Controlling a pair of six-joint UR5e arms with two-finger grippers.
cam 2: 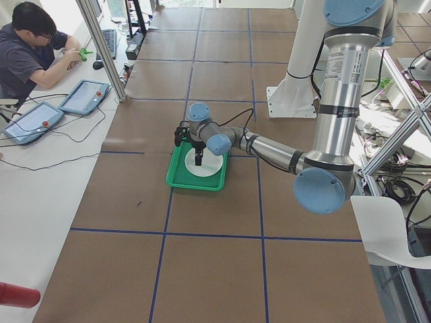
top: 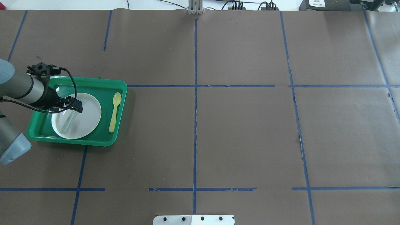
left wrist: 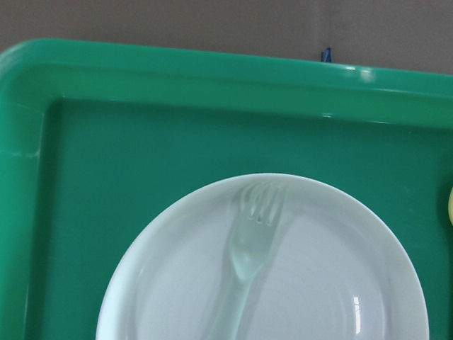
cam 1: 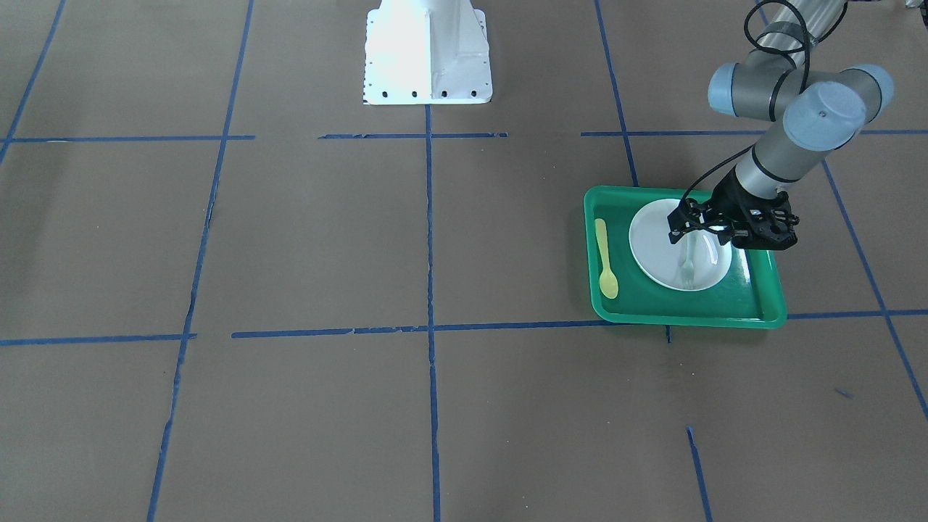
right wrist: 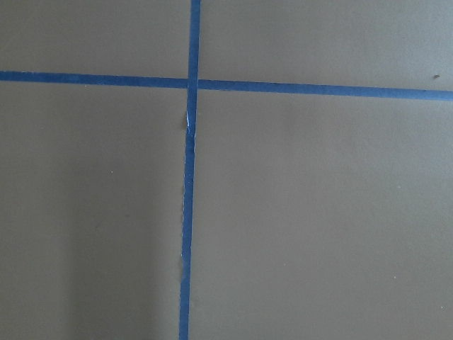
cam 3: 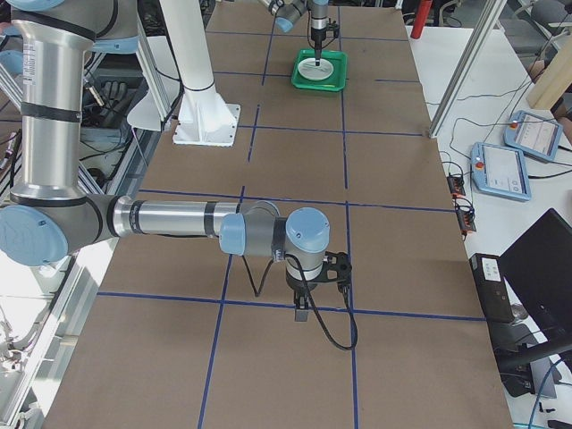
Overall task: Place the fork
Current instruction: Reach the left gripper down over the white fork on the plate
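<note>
Left gripper (cam 1: 694,233) low over white plate (cam 1: 652,243) in green tray (cam 1: 696,317), near the worktop's left edge. Fork (cam 1: 687,264) lies on the plate, handle end under the jaws. Pinched or not yet, cannot tell. Judged: grasp step. Next: close on the fork.

Green tray (cam 1: 689,316) on the brown surface (cam 1: 326,239)
A white plate (cam 1: 652,246) lies in it; a yellow spoon (cam 1: 604,257) lies beside the plate, apart, also in the tray.
</note>
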